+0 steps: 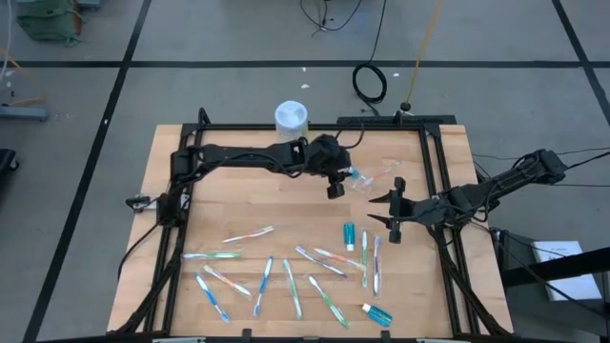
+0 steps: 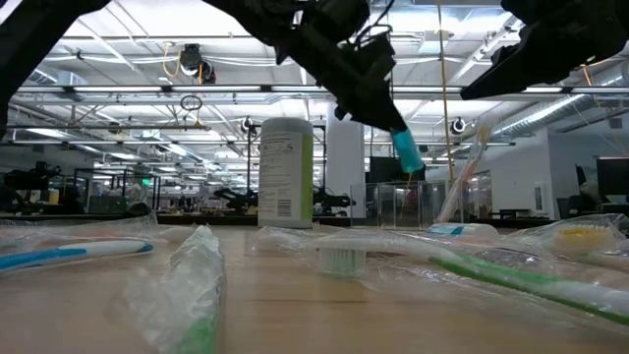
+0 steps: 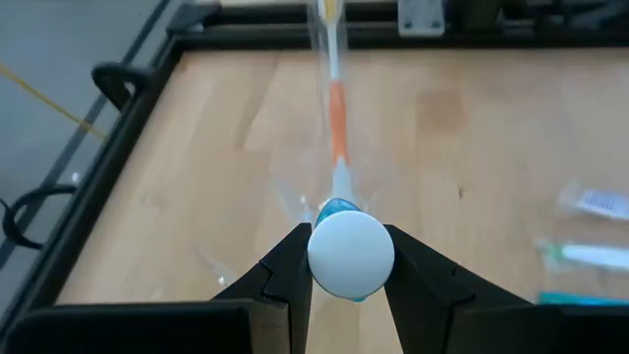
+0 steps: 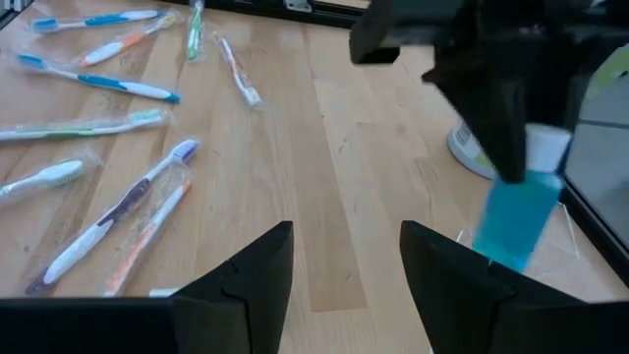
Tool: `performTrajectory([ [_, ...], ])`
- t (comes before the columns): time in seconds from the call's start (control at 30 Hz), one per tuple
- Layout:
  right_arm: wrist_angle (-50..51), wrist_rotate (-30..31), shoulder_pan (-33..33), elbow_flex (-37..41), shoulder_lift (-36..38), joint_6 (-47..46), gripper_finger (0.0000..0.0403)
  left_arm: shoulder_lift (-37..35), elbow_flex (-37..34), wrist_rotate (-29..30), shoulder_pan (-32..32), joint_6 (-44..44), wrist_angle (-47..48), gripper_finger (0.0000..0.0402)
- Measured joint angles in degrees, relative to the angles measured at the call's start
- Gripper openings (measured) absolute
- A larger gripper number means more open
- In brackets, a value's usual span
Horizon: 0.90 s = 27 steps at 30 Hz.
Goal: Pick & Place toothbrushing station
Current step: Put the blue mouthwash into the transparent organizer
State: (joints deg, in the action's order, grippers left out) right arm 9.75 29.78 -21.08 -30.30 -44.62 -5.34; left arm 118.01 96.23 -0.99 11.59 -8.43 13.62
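Note:
My left gripper [image 1: 341, 181] is shut on a small teal toothpaste tube [image 1: 355, 175] and holds it in the air over the far middle of the table. Just beyond it stands the clear plastic cup [image 1: 381, 179] with one orange-and-white toothbrush [image 3: 337, 108] leaning inside. Several wrapped toothbrushes [image 1: 286, 272] and two more teal tubes [image 1: 350, 235] [image 1: 377, 313] lie flat on the near half of the table. At the right, near the cup, my right gripper [image 1: 386, 210] stands open with nothing between its fingers. My left gripper pinches the tube at its white cap end [image 3: 351, 254] between its two fingers [image 3: 295, 265]. The fingers slant down from the table's left. The teal body [image 4: 516, 221] hangs below them, tilted and lifted clear, its lower end just above the cup [image 2: 408, 205].
A tall white-lidded canister with a green label [image 1: 292, 116] stands at the far edge, behind my left arm. A black metal frame [image 1: 434, 171] runs around the wooden table. Bare wood lies between the cup and the scattered toothbrushes.

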Motion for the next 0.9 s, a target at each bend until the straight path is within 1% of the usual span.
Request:
performTrajectory([
  [0.27, 0.0, 0.0, 0.0, 0.0, -0.1, -0.4, 0.0176, 3.6, 0.2, 2.4, 0.9, -0.7, -5.1, 0.0106],
  [0.47, 0.0, 0.0, 0.0, 0.0, -0.1, -1.5, 0.0174, 3.0, -0.2, 2.7, 0.9, -0.6, -6.6, 0.0106],
  [0.53, -0.6, 0.0, 0.0, 0.3, -0.1, -1.5, 0.0173, 2.3, -0.2, 3.0, 0.8, -0.7, -9.6, 0.0106],
  [0.63, -1.8, 0.0, 0.0, 1.4, -0.1, -1.5, 0.0172, 1.9, 0.0, 4.9, 1.4, -0.4, -13.2, 0.0106],
  [0.73, -1.8, 0.0, 0.0, 2.2, -0.1, -1.5, 0.0171, 2.7, 0.0, 5.4, 2.6, 1.6, -12.8, 0.0106],
  [0.83, -1.7, 0.0, 0.0, 2.6, -0.1, -1.5, 0.0171, 2.9, 0.0, 2.8, 3.9, 3.0, -10.5, 0.0106],
  [0.9, -1.8, 0.0, 0.0, 2.6, -0.1, -1.5, 0.0171, 3.5, 0.0, 2.2, 4.2, 3.0, -10.2, 0.0106],
])
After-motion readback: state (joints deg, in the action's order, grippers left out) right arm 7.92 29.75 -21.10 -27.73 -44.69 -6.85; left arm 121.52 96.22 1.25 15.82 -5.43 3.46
